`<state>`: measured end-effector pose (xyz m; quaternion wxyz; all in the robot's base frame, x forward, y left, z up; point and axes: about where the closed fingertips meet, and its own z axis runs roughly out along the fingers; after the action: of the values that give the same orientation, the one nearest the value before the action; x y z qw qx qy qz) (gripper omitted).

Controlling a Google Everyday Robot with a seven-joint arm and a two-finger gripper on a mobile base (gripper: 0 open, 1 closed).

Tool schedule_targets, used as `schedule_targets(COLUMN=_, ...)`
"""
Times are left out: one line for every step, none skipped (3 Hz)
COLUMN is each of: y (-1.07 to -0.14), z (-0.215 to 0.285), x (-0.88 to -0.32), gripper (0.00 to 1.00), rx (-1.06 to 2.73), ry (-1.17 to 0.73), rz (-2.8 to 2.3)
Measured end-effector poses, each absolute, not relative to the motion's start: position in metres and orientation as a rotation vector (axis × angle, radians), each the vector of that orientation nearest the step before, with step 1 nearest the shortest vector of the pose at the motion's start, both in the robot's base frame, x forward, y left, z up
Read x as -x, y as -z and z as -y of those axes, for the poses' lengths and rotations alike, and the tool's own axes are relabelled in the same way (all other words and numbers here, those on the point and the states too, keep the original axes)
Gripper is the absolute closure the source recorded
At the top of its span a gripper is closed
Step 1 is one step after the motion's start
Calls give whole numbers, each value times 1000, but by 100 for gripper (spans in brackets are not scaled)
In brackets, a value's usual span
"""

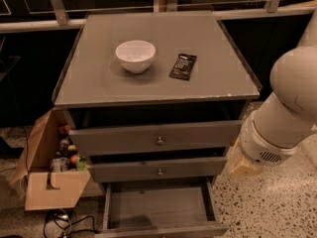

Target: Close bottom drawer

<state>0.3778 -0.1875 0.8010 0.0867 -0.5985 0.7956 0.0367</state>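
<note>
The bottom drawer of the grey cabinet stands pulled far out, and its plain grey inside is bare. Its front panel lies at the lower edge of the view, with the knob out of sight. The middle drawer and the top drawer each stick out a little, each with a small brass knob. My white arm comes down on the right. My gripper shows only as a beige end beside the cabinet's right side, level with the middle drawer and above the bottom drawer's right corner.
A white bowl and a black packet lie on the cabinet top. An open cardboard box with bottles stands at the cabinet's left, with cables on the floor. Speckled floor lies to the right. A railing runs behind.
</note>
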Motion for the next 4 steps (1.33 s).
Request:
schedule_targets(y=-770, z=185, x=-368, gripper=100, rx=1764, ry=-182, rz=-2406)
schedule_targets(y=-703, z=171, x=-353, gripper=100, rx=1756, ry=-343, rz=-2427)
schedule_targets(y=-640, z=162, x=-342, gripper=100, rx=1729, ry=-464, rz=-2465)
schedule_targets(y=-640, z=162, x=-342, gripper=100, rx=1729, ry=-464, rz=-2465)
